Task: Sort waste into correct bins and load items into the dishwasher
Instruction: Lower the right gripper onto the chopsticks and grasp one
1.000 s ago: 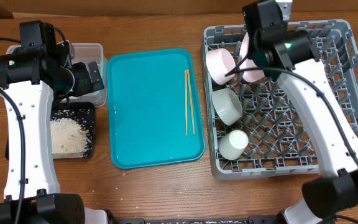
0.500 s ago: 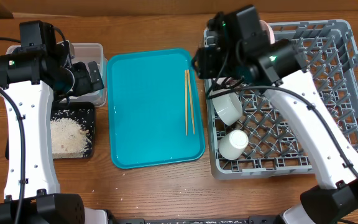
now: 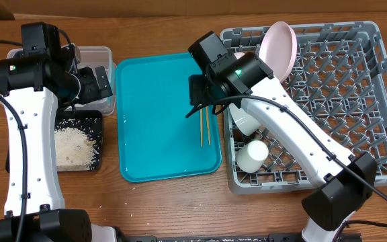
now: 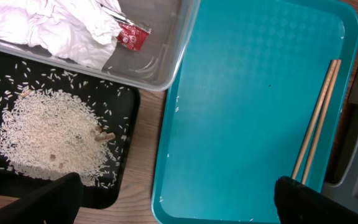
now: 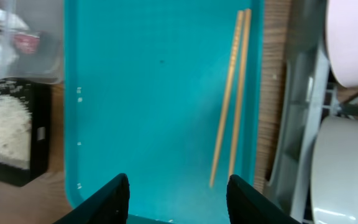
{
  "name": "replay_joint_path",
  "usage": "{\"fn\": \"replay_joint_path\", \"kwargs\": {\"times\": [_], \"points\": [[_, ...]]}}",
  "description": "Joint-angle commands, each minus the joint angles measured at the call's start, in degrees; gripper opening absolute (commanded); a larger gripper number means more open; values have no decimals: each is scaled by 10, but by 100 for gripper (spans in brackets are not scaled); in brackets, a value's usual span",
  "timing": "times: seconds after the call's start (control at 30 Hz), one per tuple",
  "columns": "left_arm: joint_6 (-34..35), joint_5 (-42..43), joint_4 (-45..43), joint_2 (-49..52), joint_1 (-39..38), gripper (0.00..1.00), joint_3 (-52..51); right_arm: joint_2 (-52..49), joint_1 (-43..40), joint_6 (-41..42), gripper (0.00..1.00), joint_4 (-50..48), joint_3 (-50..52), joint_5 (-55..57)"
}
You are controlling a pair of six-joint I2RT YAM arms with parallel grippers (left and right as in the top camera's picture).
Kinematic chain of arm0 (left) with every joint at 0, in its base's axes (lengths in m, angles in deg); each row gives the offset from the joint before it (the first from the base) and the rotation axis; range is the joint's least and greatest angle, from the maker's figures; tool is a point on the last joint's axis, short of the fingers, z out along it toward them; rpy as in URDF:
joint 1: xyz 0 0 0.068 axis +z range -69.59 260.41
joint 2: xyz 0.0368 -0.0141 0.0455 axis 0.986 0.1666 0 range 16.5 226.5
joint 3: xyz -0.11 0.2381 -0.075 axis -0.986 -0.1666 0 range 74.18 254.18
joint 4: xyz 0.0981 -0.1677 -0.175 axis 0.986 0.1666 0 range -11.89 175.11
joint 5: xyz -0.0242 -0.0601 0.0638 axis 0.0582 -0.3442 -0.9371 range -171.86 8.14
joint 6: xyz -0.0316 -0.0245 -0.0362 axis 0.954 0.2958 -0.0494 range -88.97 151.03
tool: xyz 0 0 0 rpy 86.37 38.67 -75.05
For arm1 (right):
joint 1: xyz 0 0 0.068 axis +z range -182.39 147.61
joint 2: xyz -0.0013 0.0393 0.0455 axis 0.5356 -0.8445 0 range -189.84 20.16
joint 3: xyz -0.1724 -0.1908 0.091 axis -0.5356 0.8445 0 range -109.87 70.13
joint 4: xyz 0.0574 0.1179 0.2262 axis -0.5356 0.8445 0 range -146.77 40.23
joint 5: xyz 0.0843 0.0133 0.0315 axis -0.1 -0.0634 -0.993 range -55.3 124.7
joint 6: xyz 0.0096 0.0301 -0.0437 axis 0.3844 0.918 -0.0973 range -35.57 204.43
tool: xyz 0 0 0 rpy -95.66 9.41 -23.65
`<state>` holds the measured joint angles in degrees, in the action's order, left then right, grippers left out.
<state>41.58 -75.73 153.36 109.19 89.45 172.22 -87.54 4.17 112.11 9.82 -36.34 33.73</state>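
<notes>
A pair of wooden chopsticks (image 3: 205, 128) lies along the right side of the teal tray (image 3: 156, 121); it also shows in the left wrist view (image 4: 316, 121) and the right wrist view (image 5: 232, 93). My right gripper (image 3: 197, 101) hovers open and empty over the chopsticks' far end, its midpoint (image 5: 178, 180) left of them. My left gripper (image 3: 105, 82) is open and empty (image 4: 176, 182) over the tub's right end. The grey dish rack (image 3: 355, 171) holds a pale pink plate (image 3: 279, 46) on edge, a grey-white bowl (image 3: 246, 122) and a white cup (image 3: 252, 156). The small pink bowl is hidden in the overhead view.
The clear tub (image 3: 103, 55) holds crumpled white napkins (image 4: 55, 25) and a red wrapper (image 4: 132, 36). The black tray (image 3: 98, 128) in front of it holds a heap of rice (image 4: 48, 137). A few grains lie on the teal tray's left edge.
My right arm has swung left, out of the rack, to above the chopsticks on the teal tray. The pink plate now stands uncovered in the rack. The left arm has not moved.
</notes>
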Motion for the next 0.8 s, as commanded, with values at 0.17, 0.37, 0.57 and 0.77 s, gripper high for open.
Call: {"fn": "replay_joint_path", "kwargs": {"times": [0.17,0.37,0.57,0.77], "points": [[0,-4,-1,-5,0,100,11,-31,2,54,50,13,0,35],[0,-4,-1,-5,0,100,11,-52,9,67,49,14,0,35],[0,-4,-1,-5,-1,100,11,-76,17,67,49,12,0,35],[0,-4,-1,-5,0,100,11,-107,17,69,48,14,0,35]]}}
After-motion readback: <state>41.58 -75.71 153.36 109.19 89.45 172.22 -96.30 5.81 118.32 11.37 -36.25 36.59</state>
